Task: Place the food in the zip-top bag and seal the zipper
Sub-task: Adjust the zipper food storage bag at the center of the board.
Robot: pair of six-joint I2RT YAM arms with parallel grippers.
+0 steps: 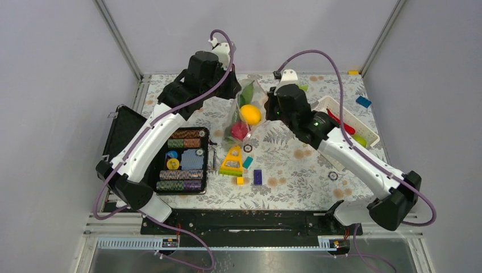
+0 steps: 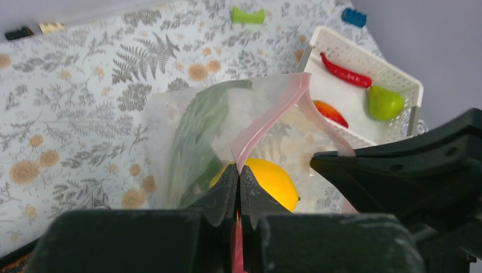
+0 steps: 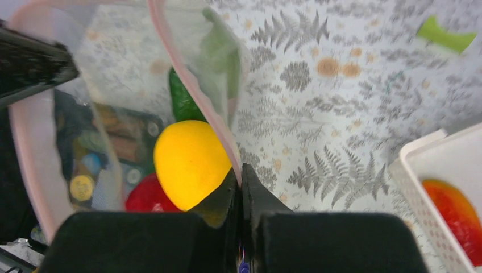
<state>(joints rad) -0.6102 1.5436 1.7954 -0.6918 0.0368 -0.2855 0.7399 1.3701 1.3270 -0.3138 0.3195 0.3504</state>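
The left claw [image 2: 239, 190] is pressed tight on the pinkish zipper [image 2: 271, 116] at one end of the mouth. The right claw [image 3: 241, 187] pinches the same strip at the other end, so the zip-top bag [image 2: 170, 131] is held open between them over the desk [image 2: 74, 96]. Just past the right claw's tips, inside the bag, sit a yellow fruit [image 3: 190, 162], a red fruit [image 3: 149, 196] and a green cucumber [image 3: 182, 99]; off to its right a white basket [image 3: 415, 154] holds a red-orange piece [image 3: 455, 210].

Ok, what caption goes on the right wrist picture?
Right gripper pinches the pinkish-red zipper strip of a clear plastic bag holding a round yellow toy fruit.
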